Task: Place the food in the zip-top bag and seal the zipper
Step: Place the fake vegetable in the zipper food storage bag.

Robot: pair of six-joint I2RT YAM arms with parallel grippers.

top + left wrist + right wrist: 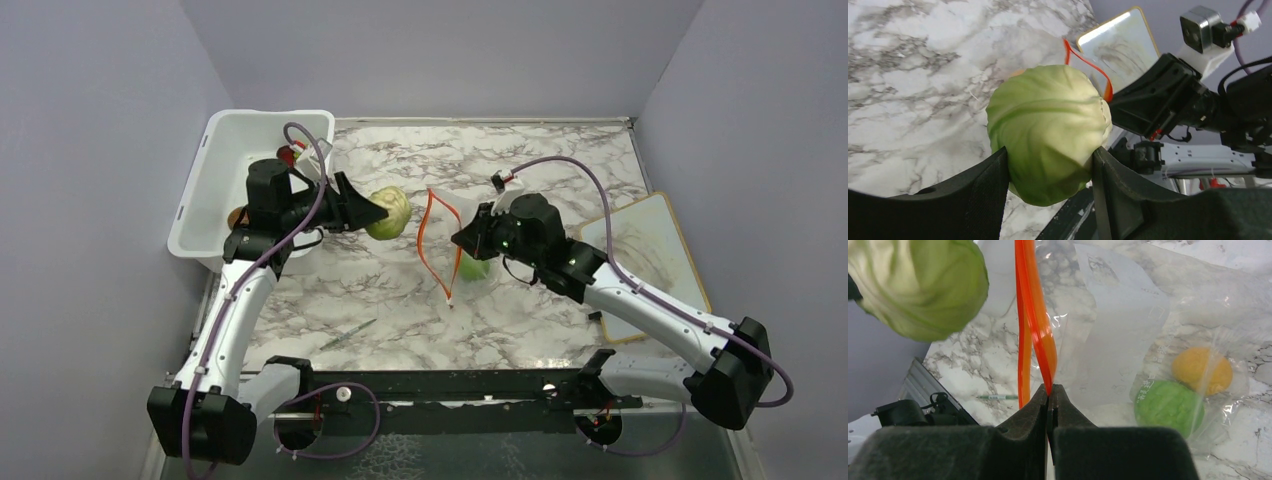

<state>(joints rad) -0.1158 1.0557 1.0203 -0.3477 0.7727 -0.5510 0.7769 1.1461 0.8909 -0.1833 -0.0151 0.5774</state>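
Left pincer (1049, 154) grips cabbage (1048, 117); right pincer (1049, 392) pinches zipper (1034, 315), bag (1118, 330) seemingly open.

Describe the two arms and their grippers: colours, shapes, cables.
The left arm and right arm have white links with black joint housings. A purple cable loops along each. The left gripper and right gripper have black, wedge-shaped fingers with textured inner faces. A white camera mount sits on the right wrist.

White, grey-veined marble surface (520, 160). A white tub (215, 160) sits at its far left, a yellow-rimmed board (650, 250) at its right edge, and a thin green stick (348, 334) near the front. The lower end of the bag (1118, 330) rests mid-surface, with a green fruit (1169, 406) and an orange fruit (1202, 370) inside.
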